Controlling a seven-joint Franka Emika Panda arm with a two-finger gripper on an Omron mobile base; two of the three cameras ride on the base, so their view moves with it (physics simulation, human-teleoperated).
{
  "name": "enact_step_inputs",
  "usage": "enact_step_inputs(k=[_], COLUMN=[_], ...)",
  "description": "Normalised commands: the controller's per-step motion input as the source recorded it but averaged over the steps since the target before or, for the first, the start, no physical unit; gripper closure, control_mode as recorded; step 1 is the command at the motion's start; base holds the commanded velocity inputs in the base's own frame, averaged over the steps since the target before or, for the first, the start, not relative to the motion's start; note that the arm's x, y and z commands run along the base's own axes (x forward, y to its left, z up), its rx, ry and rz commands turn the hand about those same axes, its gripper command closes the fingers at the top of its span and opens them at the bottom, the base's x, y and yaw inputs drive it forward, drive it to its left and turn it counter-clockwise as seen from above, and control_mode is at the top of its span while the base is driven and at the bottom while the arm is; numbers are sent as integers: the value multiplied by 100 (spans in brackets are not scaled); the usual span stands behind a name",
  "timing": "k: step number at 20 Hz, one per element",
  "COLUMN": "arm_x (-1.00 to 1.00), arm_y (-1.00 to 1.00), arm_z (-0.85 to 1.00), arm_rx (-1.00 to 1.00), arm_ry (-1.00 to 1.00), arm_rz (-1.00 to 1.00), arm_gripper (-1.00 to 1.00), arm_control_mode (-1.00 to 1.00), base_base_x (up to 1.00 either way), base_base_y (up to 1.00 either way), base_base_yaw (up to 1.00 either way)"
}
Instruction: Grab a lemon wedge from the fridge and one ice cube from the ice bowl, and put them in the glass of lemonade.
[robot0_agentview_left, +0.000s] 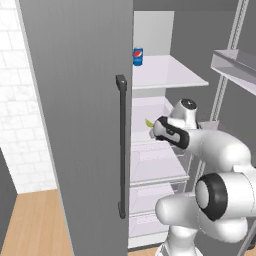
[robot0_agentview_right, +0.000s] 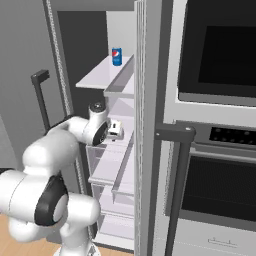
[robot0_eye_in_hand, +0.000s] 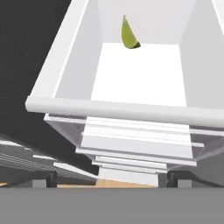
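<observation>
Arm extended forward, gripper (robot0_eye_in_hand: 111, 178) apparently open (fingertips barely visible).

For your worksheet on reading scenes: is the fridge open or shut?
Open: the fridge has one door swung aside, exposing white shelves, a blue can and the lemon wedge.

We're in a rendered kitchen: tall grey fridge (robot0_agentview_left: 75, 125) standing open, black built-in oven (robot0_agentview_right: 220, 190) beside it, white brick wall (robot0_agentview_left: 20, 125), wood floor (robot0_agentview_left: 35, 225).
</observation>
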Motion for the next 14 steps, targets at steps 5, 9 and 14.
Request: enact_step_inputs(k=[5, 9, 14], arm_x=[51, 47, 42], arm_y=[-1, 0, -5], arm_z=[-7, -4, -8], arm_rx=[0, 0, 0], arm_ry=[0, 0, -2], arm_rz=[4, 3, 3], arm_gripper=[-100, -100, -100], arm_control_mode=[-100, -100, -100], base_base_x=[0, 0, 0], base_base_y=[0, 0, 0], base_base_yaw=[0, 0, 0])
